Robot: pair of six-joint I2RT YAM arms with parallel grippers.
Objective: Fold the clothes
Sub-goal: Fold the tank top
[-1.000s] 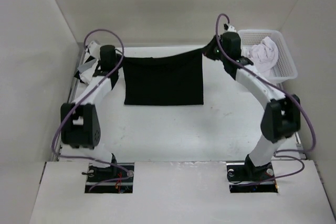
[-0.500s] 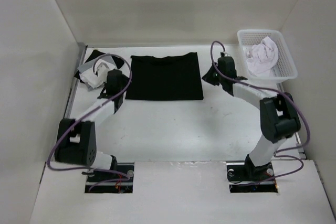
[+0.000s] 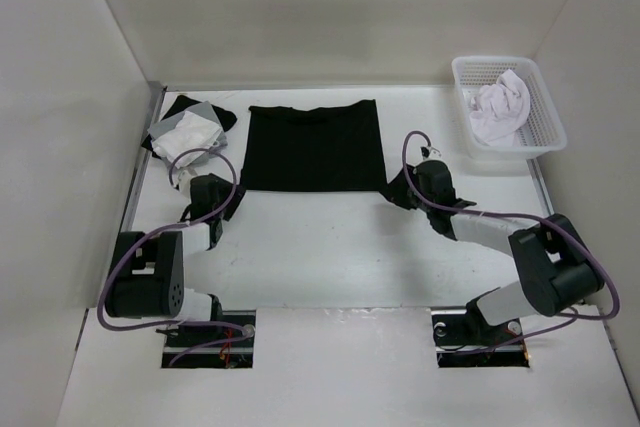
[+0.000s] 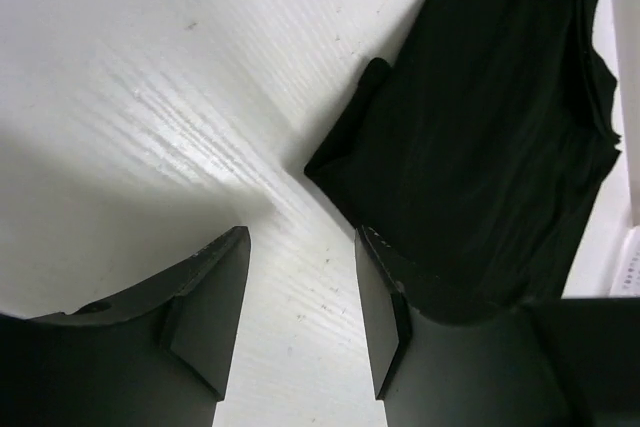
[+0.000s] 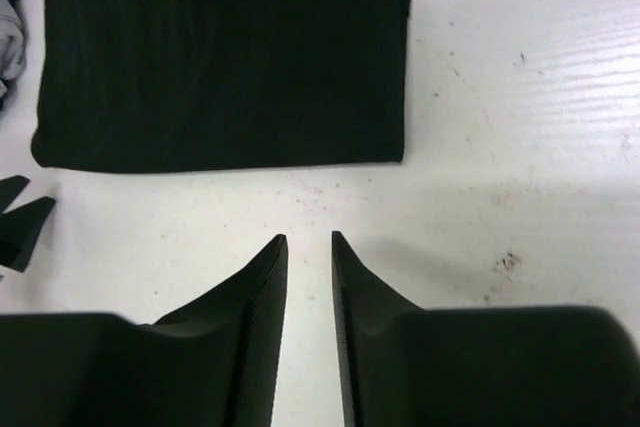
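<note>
Far left on the white tabletop (image 3: 330,247), a stack of white, grey and black cloths (image 3: 185,129) sits against the wall. Just near of it, the left claw (image 4: 300,237) hangs low over bare surface, jaws partly open and gripping nothing. Centre frame, the clothes (image 3: 313,147), a single black shirt-like garment, lie flat as a tidy rectangle at the far middle of the tabletop, touching neither claw. The right claw (image 5: 307,239) hovers off the garment's near right corner, its jaws parted only narrowly and likewise empty. At far right, a white basket (image 3: 555,112) holds a crumpled pale garment (image 3: 497,107).

The black fabric looks thin, light and limp. It would likely sag between two holds and slide easily on the smooth surface, and its layers could shift apart. The near corners, one per claw and pinched through every layer, appear the safest places to grip.
</note>
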